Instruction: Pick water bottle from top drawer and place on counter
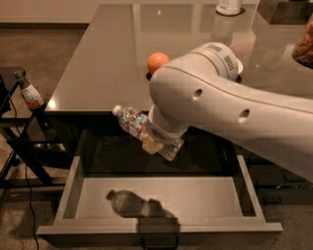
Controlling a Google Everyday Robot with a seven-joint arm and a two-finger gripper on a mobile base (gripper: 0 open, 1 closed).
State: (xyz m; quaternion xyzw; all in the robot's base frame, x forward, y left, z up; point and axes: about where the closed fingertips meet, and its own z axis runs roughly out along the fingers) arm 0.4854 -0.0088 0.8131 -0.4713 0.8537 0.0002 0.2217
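The water bottle [130, 121], clear and crinkled with a pale cap, hangs tilted in the air over the open top drawer [195, 202], its cap pointing up-left, level with the front edge of the counter [107, 63]. My gripper [155, 142] is shut on the bottle's lower half; a yellowish finger pad [151, 146] shows against it. The big white arm comes in from the right and hides part of the counter. The bottle's shadow lies on the drawer floor.
An orange [157, 62] sits on the counter just behind the arm. A white container [229, 6] stands at the counter's far edge, a brown bag [305, 46] at the right. A dark-capped bottle [29, 95] stands on a black rack at left.
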